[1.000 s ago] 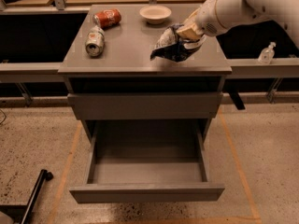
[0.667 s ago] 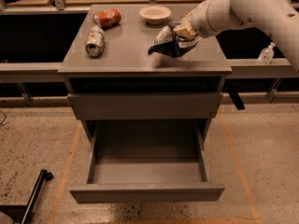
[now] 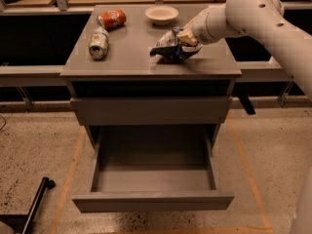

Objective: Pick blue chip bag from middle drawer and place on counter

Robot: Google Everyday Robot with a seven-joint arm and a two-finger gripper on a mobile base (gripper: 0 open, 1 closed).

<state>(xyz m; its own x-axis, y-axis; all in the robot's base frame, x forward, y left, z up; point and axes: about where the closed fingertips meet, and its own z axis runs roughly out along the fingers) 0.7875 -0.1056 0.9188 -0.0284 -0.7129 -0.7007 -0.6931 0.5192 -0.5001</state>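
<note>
gripper (image 3: 184, 39): yours is letting go of the blue chip bag (image 3: 168, 51), at the desk's (image 3: 126, 62) 3 o'clock side.
blue chip bag: low over the desk, contact unclear.
middle drawer (image 3: 153, 179): open at 6 o'clock.

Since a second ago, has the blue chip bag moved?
Yes. Being released by the end effector onto the counter, the blue chip bag has shifted left in the view, nearly in line with the white bowl behind it.

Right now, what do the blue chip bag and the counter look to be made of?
The blue chip bag: thin glossy foil-like film, going by crumples and silvery glints; the gripper is at its upper right edge. The counter: smooth matte grey slab, perhaps laminate or painted board; only soft reflections.
</note>
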